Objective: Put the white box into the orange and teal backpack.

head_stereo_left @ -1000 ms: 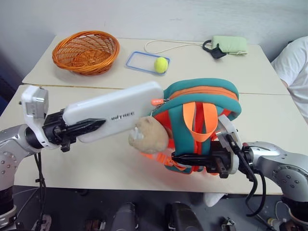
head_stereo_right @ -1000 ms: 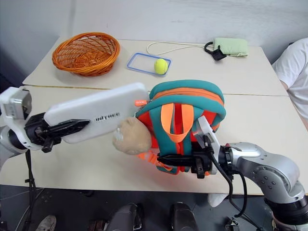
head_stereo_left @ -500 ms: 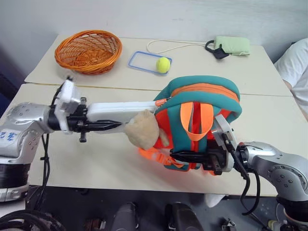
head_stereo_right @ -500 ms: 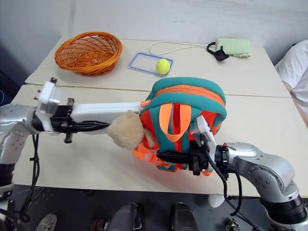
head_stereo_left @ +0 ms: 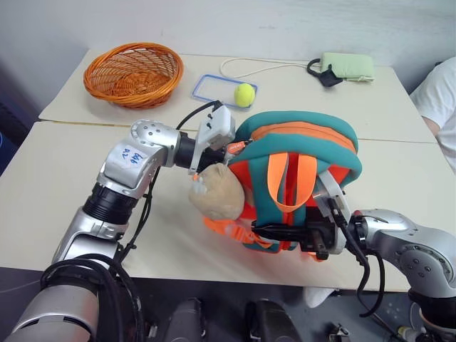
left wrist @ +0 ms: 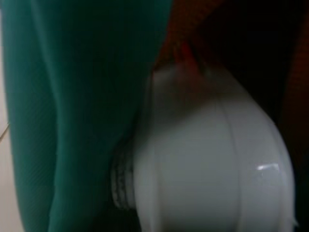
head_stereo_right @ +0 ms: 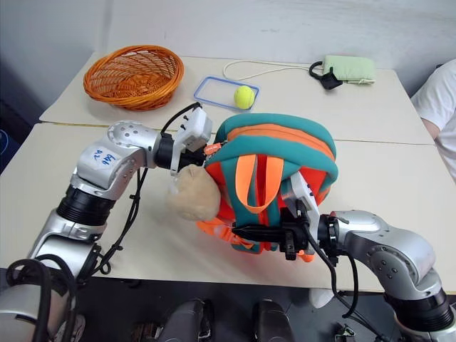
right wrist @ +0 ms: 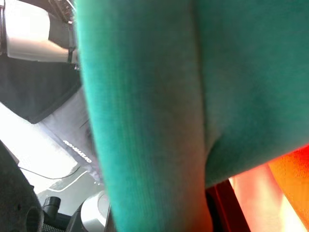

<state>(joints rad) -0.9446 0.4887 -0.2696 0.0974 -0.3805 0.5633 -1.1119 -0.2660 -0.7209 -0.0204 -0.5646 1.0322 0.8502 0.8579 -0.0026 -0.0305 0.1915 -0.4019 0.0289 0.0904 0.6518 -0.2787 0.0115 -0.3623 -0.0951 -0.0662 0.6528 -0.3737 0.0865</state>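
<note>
Both sets of fingers were busy: my left fingers (head_stereo_left: 229, 147) gripped the white box (left wrist: 212, 159), pushed inside the backpack (head_stereo_left: 299, 167); my right fingers (head_stereo_left: 265, 231) pinched shut on its lower edge.

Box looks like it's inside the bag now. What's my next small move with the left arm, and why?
Probably open the left gripper and let go before pulling back. The white box sits deep in the dark interior of the orange and teal backpack, with teal fabric beside it, and the gripper is buried at the opening. The right gripper holds the bag's lower strap, so it should stay steady.
</note>
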